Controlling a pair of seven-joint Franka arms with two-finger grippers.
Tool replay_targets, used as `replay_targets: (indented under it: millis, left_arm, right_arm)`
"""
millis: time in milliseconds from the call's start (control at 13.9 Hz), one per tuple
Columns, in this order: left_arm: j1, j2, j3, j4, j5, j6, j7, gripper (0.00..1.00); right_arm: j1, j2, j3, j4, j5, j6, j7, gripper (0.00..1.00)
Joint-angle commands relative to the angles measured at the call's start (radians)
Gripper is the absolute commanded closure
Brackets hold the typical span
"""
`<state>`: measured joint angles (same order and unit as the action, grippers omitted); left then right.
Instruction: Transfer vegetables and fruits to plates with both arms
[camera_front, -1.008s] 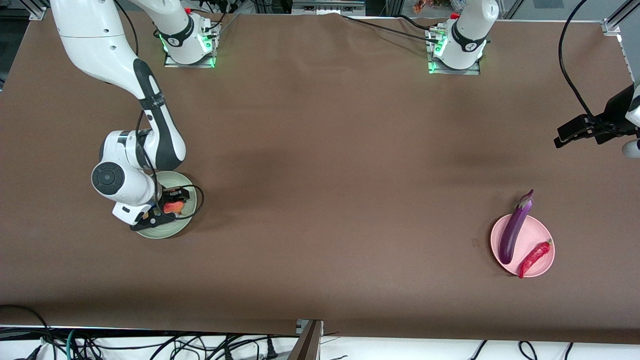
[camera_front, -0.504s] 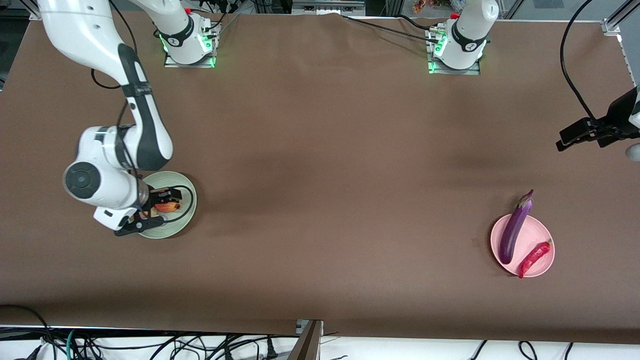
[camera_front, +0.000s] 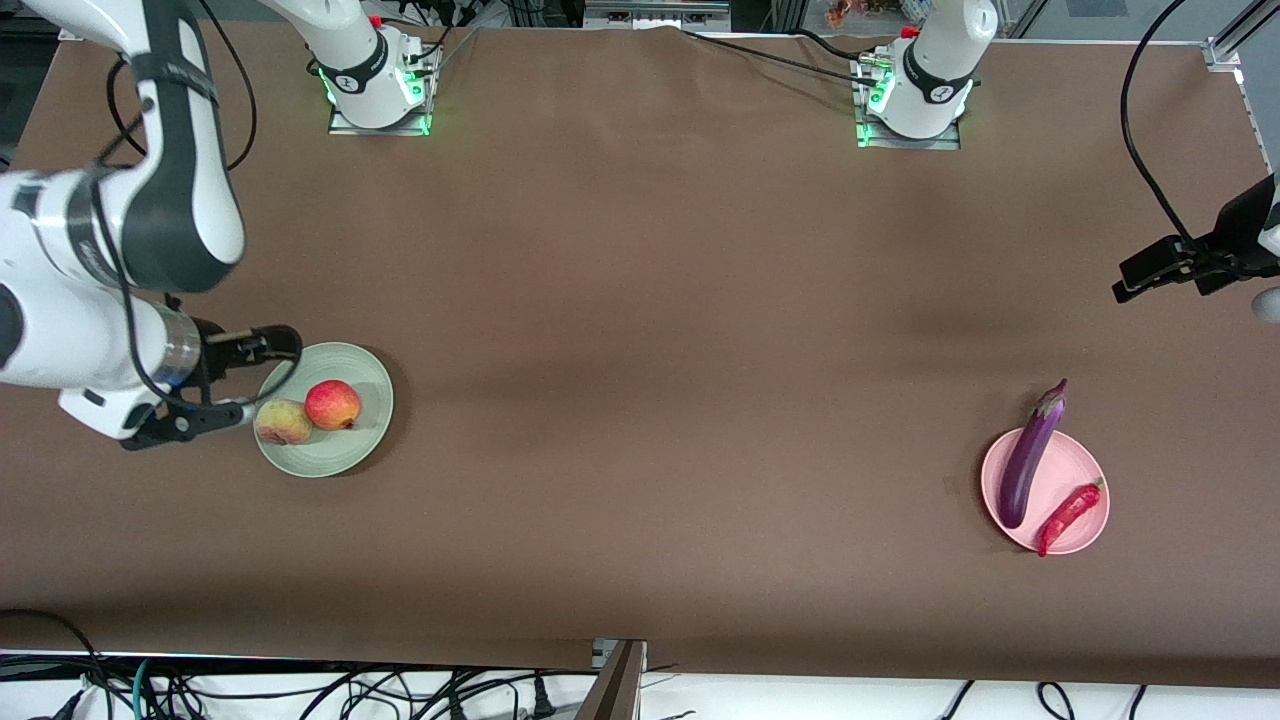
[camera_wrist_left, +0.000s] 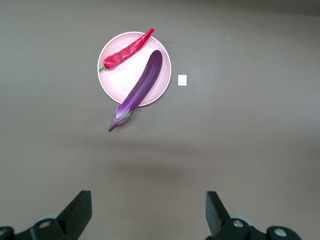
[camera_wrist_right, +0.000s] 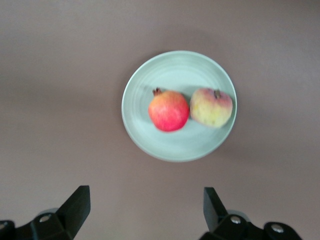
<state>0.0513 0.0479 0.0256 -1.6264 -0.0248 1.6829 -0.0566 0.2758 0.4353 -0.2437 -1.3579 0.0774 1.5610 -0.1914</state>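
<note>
The pale green plate (camera_front: 355, 450) holds the yellowish-pink peach (camera_front: 283, 422) and the red-orange fruit (camera_front: 333, 404); the right wrist view shows the plate (camera_wrist_right: 150, 140), peach (camera_wrist_right: 212, 107) and red-orange fruit (camera_wrist_right: 169, 110). My right gripper (camera_front: 228, 385) is open and empty, raised over the table beside that plate. The pale pink plate (camera_front: 1065, 470) holds the purple eggplant (camera_front: 1030, 458), whose stem end overhangs the rim, and the red chili (camera_front: 1068, 512); the left wrist view shows the plate (camera_wrist_left: 117, 82), eggplant (camera_wrist_left: 140, 87) and chili (camera_wrist_left: 126, 50). My left gripper (camera_front: 1150, 275) is open and empty, high at the left arm's end.
A small white tag (camera_wrist_left: 182, 80) lies on the brown cloth beside the pink plate. Cables (camera_front: 300, 690) hang below the table's edge nearest the front camera. The arm bases (camera_front: 378, 80) stand along the table's edge farthest from that camera.
My right gripper has risen and drawn away from the green plate toward the right arm's end, uncovering both fruits lying on it. The left arm has barely moved.
</note>
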Motion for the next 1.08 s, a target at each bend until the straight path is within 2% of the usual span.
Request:
replay_targets:
  millis: [0,144,288,360,504,648,792,1008]
  left_arm:
    - [-0.005,0.012,0.002,0.026,-0.004,-0.009,0.008,0.0]
    - [-0.007,0.012,0.002,0.026,-0.004,-0.009,0.008,0.0]
    - [-0.007,0.012,0.002,0.026,-0.004,-0.009,0.009,0.0]
    - [-0.01,0.012,0.002,0.026,-0.004,-0.009,0.009,0.0]
    - [-0.013,0.013,0.002,0.026,-0.003,-0.011,0.009,0.0]
    - [-0.013,0.015,0.002,0.026,-0.004,-0.011,0.011,0.0]
    - [-0.013,0.015,0.002,0.026,-0.003,-0.011,0.009,0.0]
    - [-0.015,0.015,0.001,0.026,-0.003,-0.011,0.009,0.0]
  right_arm:
    - [-0.004,-0.09,0.009,-0.027,-0.002,-0.045,0.154,0.0]
    - [-0.048,-0.17,0.062,-0.072,-0.002,-0.05,0.172,0.0]
    - [-0.191,-0.246,0.217,-0.133,-0.022,-0.042,0.172,0.0]
    - [-0.242,-0.277,0.271,-0.154,-0.05,-0.051,0.17,0.0]
    - [-0.262,-0.38,0.28,-0.199,-0.061,-0.05,0.172,0.0]
    - [-0.265,-0.432,0.282,-0.225,-0.079,-0.09,0.172,0.0]
    - [-0.265,-0.437,0.287,-0.227,-0.12,-0.093,0.168,0.0]
    - [-0.259,-0.429,0.285,-0.222,-0.117,-0.114,0.173,0.0]
